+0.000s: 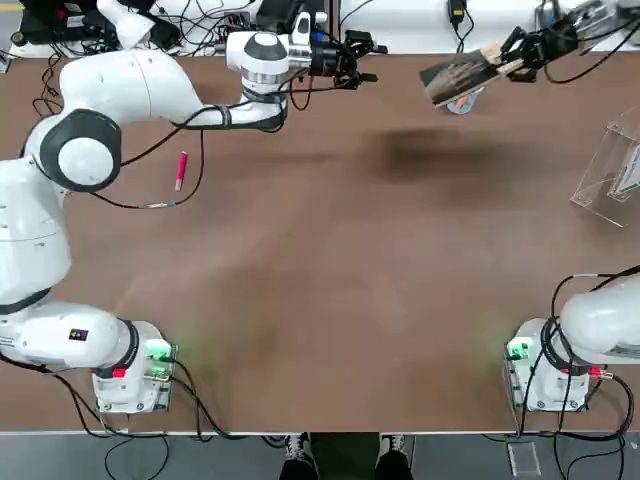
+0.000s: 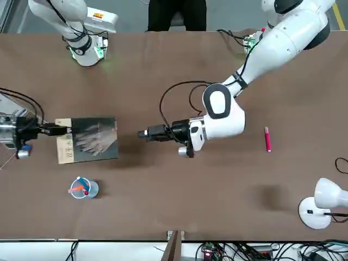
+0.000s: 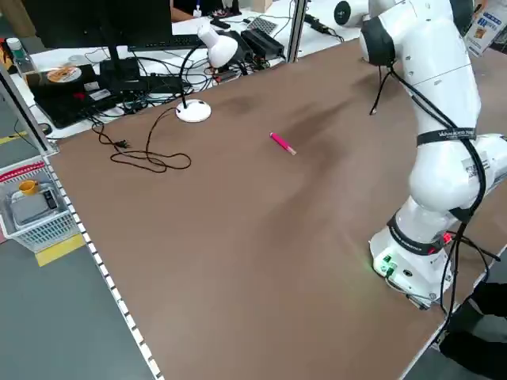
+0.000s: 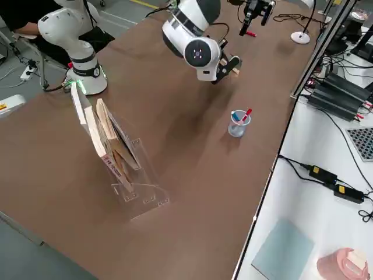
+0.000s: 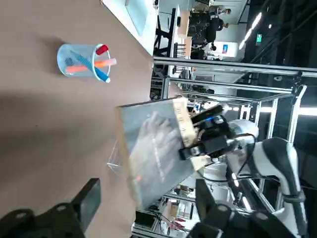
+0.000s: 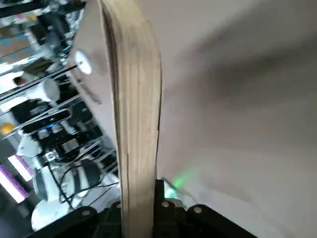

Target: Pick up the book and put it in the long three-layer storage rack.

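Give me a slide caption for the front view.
Right hand grips the book above the table; left hand hovers apart, empty.

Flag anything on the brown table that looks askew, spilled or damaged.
One small oddity: a pink marker lies loose on the table near the left arm, away from the cup that holds the other pens. I see no spill or damage.
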Tool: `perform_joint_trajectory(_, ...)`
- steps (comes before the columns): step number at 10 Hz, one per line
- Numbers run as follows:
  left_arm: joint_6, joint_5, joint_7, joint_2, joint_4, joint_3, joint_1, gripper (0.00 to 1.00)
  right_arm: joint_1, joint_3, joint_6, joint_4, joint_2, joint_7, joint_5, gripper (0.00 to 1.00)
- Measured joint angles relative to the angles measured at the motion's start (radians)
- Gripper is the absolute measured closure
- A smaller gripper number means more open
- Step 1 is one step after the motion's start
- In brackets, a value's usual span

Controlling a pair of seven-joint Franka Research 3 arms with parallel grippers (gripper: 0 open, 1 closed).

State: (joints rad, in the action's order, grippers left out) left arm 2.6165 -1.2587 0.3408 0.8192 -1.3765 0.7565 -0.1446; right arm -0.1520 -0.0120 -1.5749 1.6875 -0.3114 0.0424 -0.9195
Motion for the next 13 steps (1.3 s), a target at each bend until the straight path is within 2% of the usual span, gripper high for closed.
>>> perform_joint_trajectory(1, 0.020, 0.012, 0.000, -0.023, -0.024, -0.006, 0.000, 0.15, -0.018, 0.000, 0.021, -0.031, 0.005, 0.024, 0.046, 0.85)
perform_joint_trajectory(2, 0.041, 0.032, 0.000, -0.050, -0.054, -0.011, 0.000, 0.08, -0.037, 0.001, 0.041, -0.061, 0.010, 0.055, 0.093, 0.85)
perform_joint_trajectory(3, 0.055, 0.065, 0.000, -0.077, -0.087, -0.017, 0.000, 0.07, -0.056, 0.002, 0.060, -0.088, 0.012, 0.100, 0.134, 0.85)
perform_joint_trajectory(6, 0.061, 0.213, -0.054, -0.152, -0.165, -0.051, 0.008, 0.05, -0.105, 0.004, 0.099, -0.137, 0.014, 0.232, 0.238, 0.85)
perform_joint_trajectory(8, 0.013, 0.393, -0.190, -0.190, -0.183, -0.066, 0.023, 0.05, -0.135, 0.005, 0.101, -0.144, 0.013, 0.288, 0.304, 0.85)
perform_joint_trajectory(11, -0.110, 0.708, -0.442, -0.231, -0.168, -0.072, 0.057, 0.04, -0.174, 0.005, 0.101, -0.153, 0.013, 0.369, 0.410, 0.85)
perform_joint_trajectory(13, -0.201, 0.821, -0.513, -0.246, -0.139, -0.073, 0.082, 0.03, -0.190, 0.005, 0.100, -0.167, 0.013, 0.409, 0.491, 0.85)
